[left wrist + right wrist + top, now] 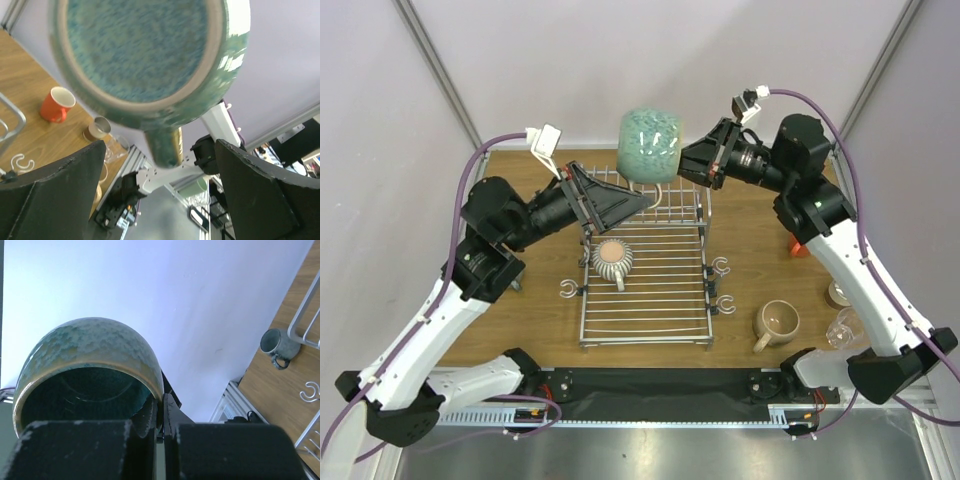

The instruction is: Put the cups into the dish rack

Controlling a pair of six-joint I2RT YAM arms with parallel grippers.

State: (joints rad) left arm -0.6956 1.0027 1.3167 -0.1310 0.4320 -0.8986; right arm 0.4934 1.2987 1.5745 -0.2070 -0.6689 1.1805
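My right gripper [683, 164] holds a teal-green cup [649, 145] in the air above the back of the dish rack [645, 300], shut on the cup's rim [162, 412]. The open left gripper [638, 201] sits just below and left of it. In the left wrist view the cup's base [140, 50] and handle hang above the wide-apart fingers [55, 195], without touching them. A ribbed cup [613, 258] lies on the rack's slats. A beige cup [777, 322], a glass [845, 328], a metal cup [838, 293] and a red cup [56, 104] stand on the table to the right.
A grey-green mug [277, 344] stands on the table left of the rack, beyond its wire edge [305, 315]. Small wire hooks [723, 285] stick out from the rack's sides. Walls close in behind the table.
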